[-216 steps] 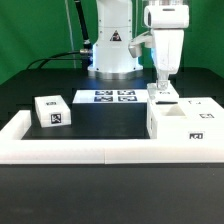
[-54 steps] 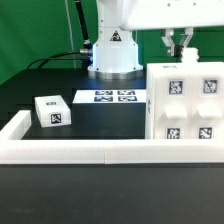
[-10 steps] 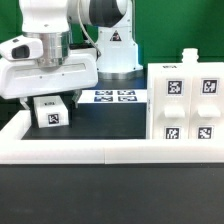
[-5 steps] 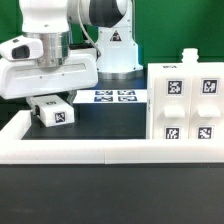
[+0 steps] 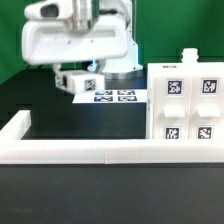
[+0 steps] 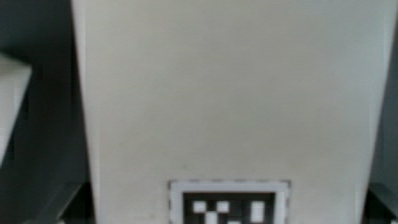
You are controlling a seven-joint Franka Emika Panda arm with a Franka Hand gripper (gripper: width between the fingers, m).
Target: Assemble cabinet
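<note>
Cabinet (image 5: 185,105) stands upright in the counter's front corner on the exterior view's right, tucked against the low rail (image 5: 70,150), probably to stop it sliding. Nearer the back edge, by the marker board (image 5: 115,97), the gripper (image 5: 73,76) clamps a small white tagged block (image 5: 78,83) clear of the surface, likely so it can be carried across.

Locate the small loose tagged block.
Exterior view, left of centre: the small block hangs in the gripper off the table, by the marker board's left end, well left of the cabinet.
</note>
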